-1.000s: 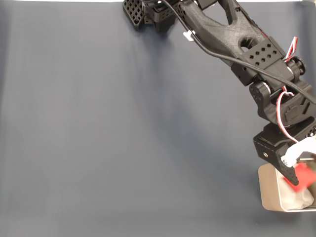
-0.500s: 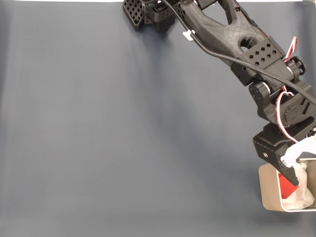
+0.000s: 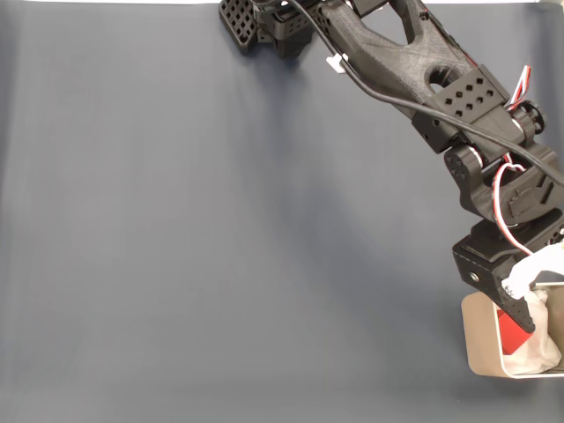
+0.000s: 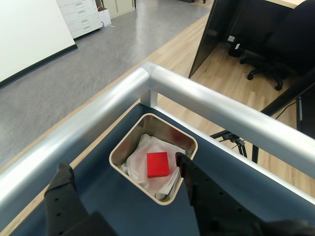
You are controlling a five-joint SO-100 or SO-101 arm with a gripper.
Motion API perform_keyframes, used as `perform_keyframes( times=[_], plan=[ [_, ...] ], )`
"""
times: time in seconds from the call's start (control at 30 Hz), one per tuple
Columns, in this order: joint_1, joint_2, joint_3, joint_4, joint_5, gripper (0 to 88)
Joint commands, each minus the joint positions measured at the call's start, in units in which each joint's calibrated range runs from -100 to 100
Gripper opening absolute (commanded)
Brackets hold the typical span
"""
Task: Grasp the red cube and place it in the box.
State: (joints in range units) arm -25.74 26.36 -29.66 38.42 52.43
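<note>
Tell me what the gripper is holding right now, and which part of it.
Nothing. In the wrist view the gripper is open, its fingers apart above the box, and the red cube lies free on the white lining inside.

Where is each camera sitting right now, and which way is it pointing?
Fixed view: above the table, looking down on the blue mat; the arm reaches from the top edge to the box at lower right.
Wrist view: on the arm, looking down past the open gripper into the box.
Both show the red cube lying inside.
</note>
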Motion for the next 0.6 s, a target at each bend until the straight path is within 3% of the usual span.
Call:
perform_keyframes(
  times=[0.0, 0.23, 0.43, 0.57],
  plan=[
    [-0.18, -1.57, -2.83, -1.21, -0.34, 46.7],
    [-0.11, -1.83, -2.73, -1.29, -0.24, 42.5],
    [1.1, -4.35, -1.55, -1.54, -0.2, 2.8],
    [4.15, -8.68, 1.83, -3.51, -0.93, 0.0]
  ],
)
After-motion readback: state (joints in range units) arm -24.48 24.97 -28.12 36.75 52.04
